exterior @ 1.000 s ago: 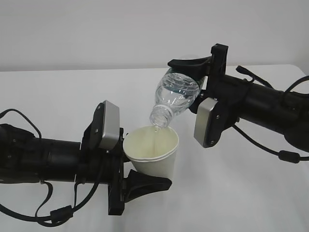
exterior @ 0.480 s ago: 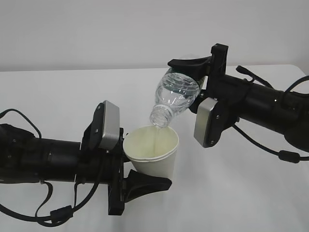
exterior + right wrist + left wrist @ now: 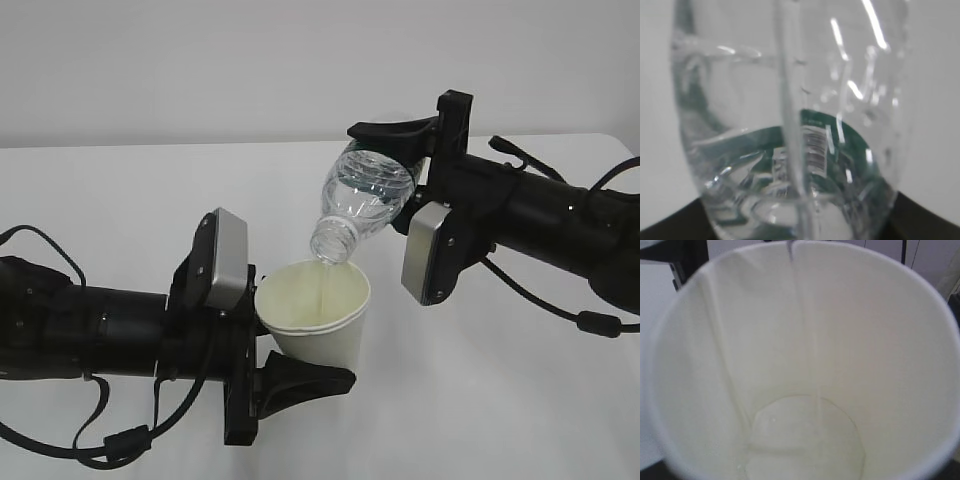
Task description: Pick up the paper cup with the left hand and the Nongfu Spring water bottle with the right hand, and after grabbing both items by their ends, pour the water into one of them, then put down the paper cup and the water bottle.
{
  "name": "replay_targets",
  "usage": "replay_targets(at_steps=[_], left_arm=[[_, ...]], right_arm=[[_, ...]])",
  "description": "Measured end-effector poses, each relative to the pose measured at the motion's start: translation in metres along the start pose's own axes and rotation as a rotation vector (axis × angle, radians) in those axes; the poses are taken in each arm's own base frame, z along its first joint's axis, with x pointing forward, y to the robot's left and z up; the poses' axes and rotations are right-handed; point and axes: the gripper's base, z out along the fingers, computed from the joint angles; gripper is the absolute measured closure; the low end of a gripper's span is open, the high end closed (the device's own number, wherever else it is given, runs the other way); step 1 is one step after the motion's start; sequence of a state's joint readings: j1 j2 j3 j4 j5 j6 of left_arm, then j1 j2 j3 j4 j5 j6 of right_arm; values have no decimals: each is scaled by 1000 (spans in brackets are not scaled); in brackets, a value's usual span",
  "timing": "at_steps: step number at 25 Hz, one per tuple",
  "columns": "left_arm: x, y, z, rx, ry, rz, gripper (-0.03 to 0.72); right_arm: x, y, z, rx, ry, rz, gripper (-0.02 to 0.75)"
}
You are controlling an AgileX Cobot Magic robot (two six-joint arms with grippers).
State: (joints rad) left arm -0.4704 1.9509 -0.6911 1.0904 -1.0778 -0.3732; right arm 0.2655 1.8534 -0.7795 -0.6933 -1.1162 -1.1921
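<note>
Above the white counter (image 3: 120, 190) we see the left gripper (image 3: 275, 375) clasping the paper cup (image 3: 318, 325) near its base, holding it upright and slightly tilted. The right gripper (image 3: 400, 150) is closed around the rear end of the Nongfu Spring water bottle (image 3: 362, 195), tipped neck-down with its mouth just over the cup's rim. The water (image 3: 805, 440) pools shallowly at the cup's bottom; a thin stream seems to run down the inner wall, though that view is blurred.
</note>
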Motion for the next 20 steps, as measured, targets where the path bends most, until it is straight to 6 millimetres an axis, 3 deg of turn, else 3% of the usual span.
replay_targets(at_steps=[20], left_arm=[[0,0,0,0,0,0,253]], right_arm=[[0,0,0,0,0,-5,327]])
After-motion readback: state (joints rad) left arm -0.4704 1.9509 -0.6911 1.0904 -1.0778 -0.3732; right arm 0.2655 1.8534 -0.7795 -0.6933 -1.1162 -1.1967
